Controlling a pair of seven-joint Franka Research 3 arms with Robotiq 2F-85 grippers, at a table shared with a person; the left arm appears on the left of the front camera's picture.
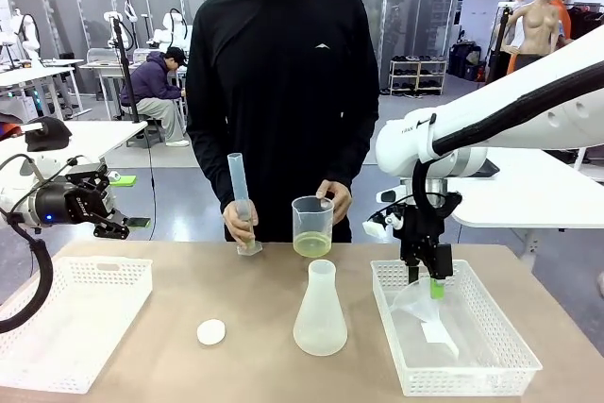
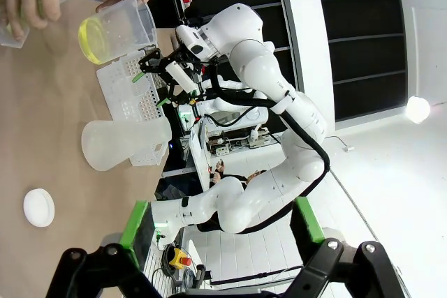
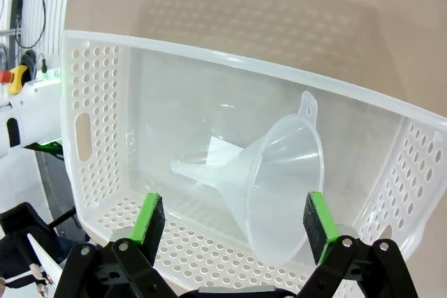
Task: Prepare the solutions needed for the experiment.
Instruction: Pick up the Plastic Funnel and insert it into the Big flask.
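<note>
The solutions are a shallow yellowish layer in a clear beaker that a person's hand steadies at the table's far edge. The person's other hand holds a tall graduated cylinder upright beside it. The left wrist view shows the same yellow layer. My right gripper hangs open just above a clear funnel lying on its side in the right basket. In the right wrist view the funnel's wide mouth lies between the open fingers. My left gripper hovers open and holds nothing at the left.
An empty conical flask stands mid-table, with a small white disc to its left. An empty white basket sits at the front left. The person stands at the far side of the table.
</note>
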